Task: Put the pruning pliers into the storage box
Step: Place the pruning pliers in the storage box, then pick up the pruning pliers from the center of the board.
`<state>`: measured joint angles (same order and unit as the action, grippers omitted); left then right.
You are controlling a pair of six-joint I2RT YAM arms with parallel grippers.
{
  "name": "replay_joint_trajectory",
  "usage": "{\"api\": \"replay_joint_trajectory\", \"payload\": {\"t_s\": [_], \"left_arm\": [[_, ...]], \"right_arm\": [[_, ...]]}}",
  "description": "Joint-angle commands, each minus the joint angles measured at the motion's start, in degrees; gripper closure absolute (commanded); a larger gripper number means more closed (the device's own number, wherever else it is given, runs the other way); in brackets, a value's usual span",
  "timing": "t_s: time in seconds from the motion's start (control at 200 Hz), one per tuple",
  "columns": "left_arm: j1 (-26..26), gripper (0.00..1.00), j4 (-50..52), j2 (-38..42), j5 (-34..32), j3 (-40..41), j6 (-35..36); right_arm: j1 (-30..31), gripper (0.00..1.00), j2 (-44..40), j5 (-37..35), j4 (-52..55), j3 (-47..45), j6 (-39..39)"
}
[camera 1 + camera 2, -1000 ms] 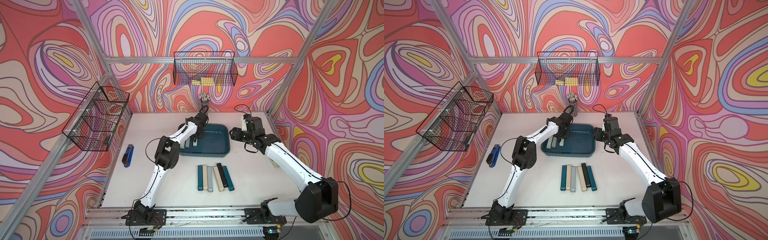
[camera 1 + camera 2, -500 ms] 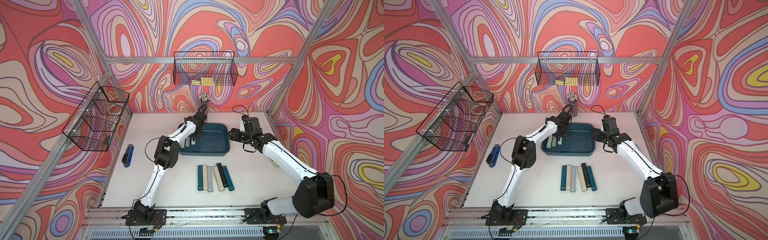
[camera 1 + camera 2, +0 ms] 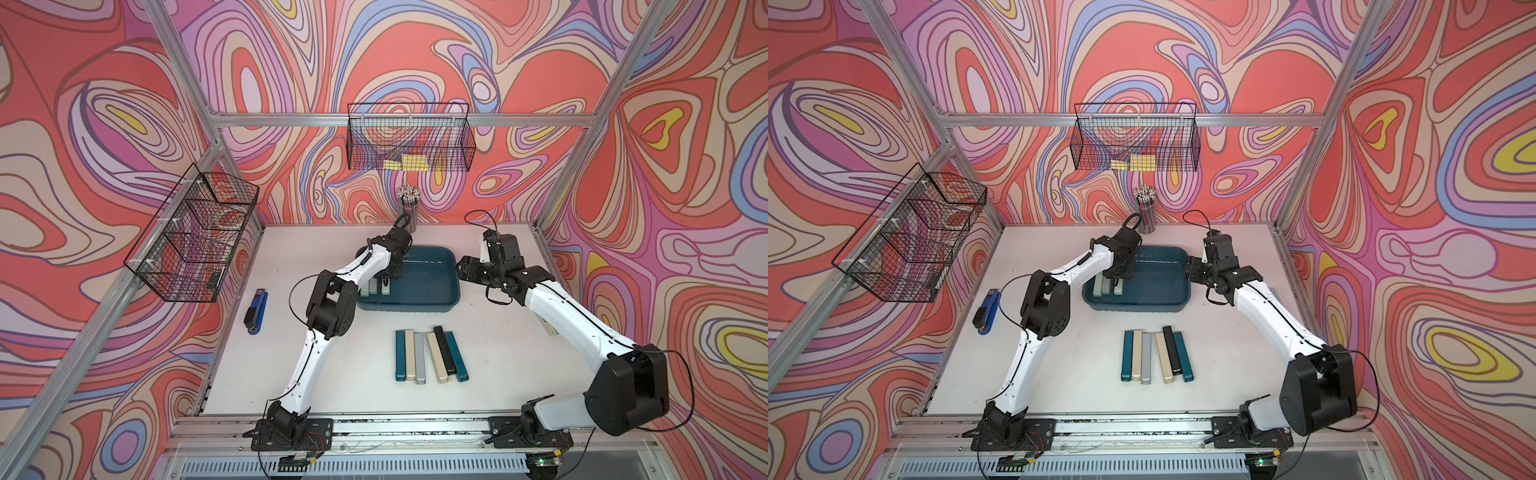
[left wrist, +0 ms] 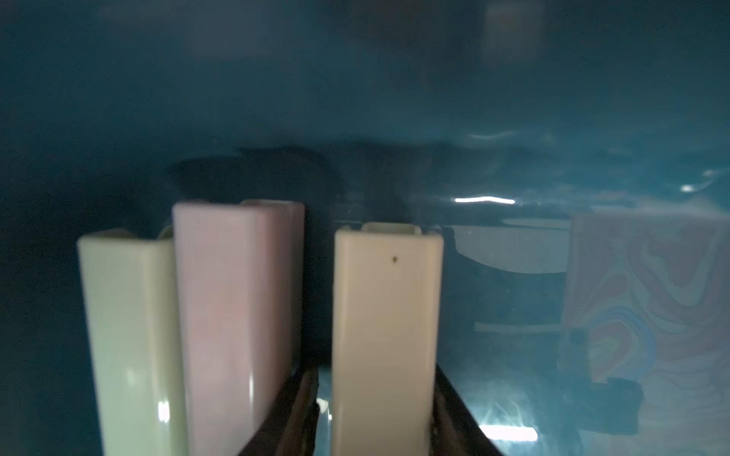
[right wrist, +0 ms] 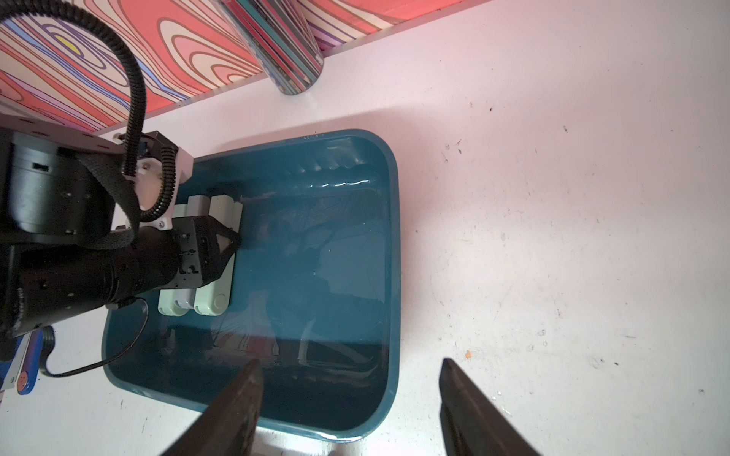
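Observation:
The dark teal storage box (image 3: 455,286) (image 3: 1154,291) sits at mid-table. Three pruning pliers lie side by side at its left end: pale green (image 4: 130,335), grey (image 4: 233,308) and another pale one (image 4: 385,316). My left gripper (image 3: 388,279) (image 4: 375,373) reaches down into the box, its jaws slightly open around that last case, with a thin gap showing on one side. Several more pruning pliers (image 3: 430,353) (image 3: 1156,355) lie in a row on the table in front of the box. My right gripper (image 3: 463,270) (image 5: 350,361) is open and empty, straddling the box's right rim (image 5: 395,237).
A blue-and-black stapler (image 3: 257,311) lies at the left of the table. A cup of pencils (image 3: 408,208) stands behind the box by the back wall. Wire baskets hang on the back wall (image 3: 409,141) and the left wall (image 3: 195,237).
My left gripper's jaws have parted a little around the pale case lying in the box. The right gripper's jaws have widened slightly and its arm has shifted a bit leftward.

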<state>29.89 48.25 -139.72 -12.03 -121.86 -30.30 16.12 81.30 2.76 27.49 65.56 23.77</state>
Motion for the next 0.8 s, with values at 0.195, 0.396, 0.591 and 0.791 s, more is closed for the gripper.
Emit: {"api": "replay_joint_trajectory", "payload": {"t_s": [0.195,0.396,0.591,0.791], "left_arm": [[-0.27,0.54,0.35,10.29,5.34,0.31,-1.74],[0.57,0.54,1.58,19.85,4.78,7.57,0.04],[2.37,0.51,-1.31,35.71,9.6,26.09,0.75],[8.04,0.45,-2.82,47.2,11.91,42.61,-1.14]], "right_arm": [[0.3,0.29,-1.83,-0.91,1.89,1.61,0.27],[0.32,0.3,-3.65,-2.12,3.72,2.49,-0.42],[0.29,0.3,-4.39,-3.77,4.96,4.72,-2.14],[0.31,0.31,-1.98,-3.14,3.64,6.15,-2.43]]}}
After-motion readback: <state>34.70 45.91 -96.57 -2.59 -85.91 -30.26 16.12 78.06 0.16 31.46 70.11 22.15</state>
